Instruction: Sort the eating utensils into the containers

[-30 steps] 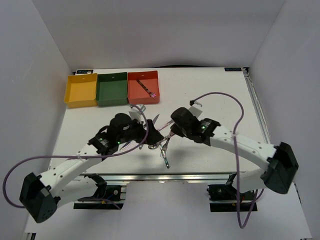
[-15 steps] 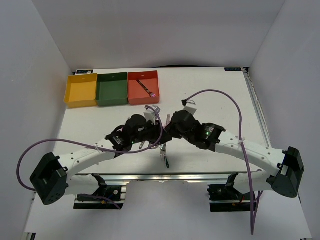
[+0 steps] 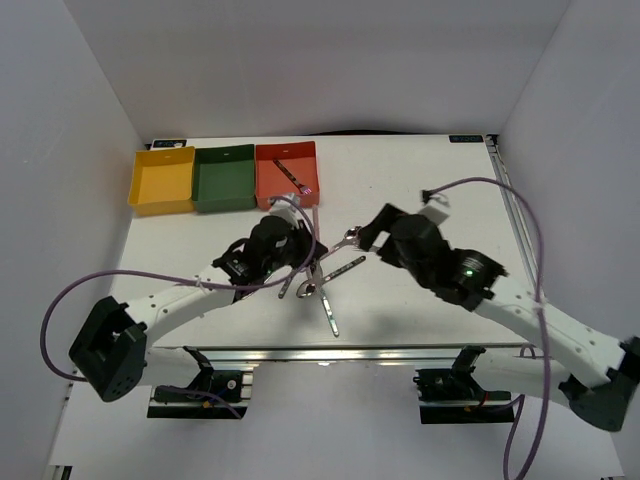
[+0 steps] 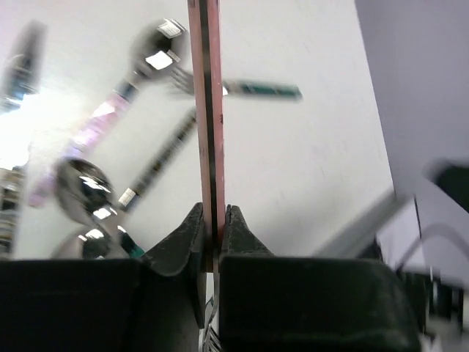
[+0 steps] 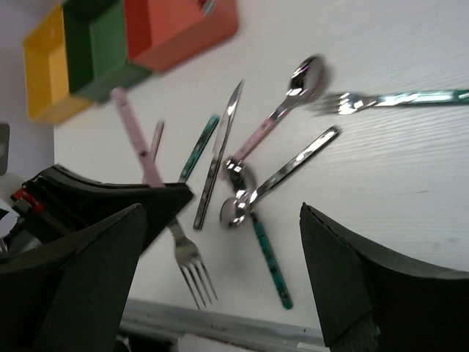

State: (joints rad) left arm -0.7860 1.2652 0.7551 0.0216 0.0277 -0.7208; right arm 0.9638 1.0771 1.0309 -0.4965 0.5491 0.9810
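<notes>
The pink-handled fork [image 4: 206,110] is pinched by its handle in the closed left end effector [image 4: 212,220], over the bench [image 3: 420,170] just in front of the red-orange bin [image 3: 270,185]. Half a second ago this end effector sat over the heap of loose utensils [image 3: 325,280], and it is now nearer the bin. The right end effector [image 5: 220,209], fingers spread wide and empty, has pulled back to the right, leaving the heap uncovered. One utensil [image 3: 295,178] lies in the red-orange bin. The dark green bin [image 3: 224,178] and yellow bin [image 3: 162,182] stand to its left.
</notes>
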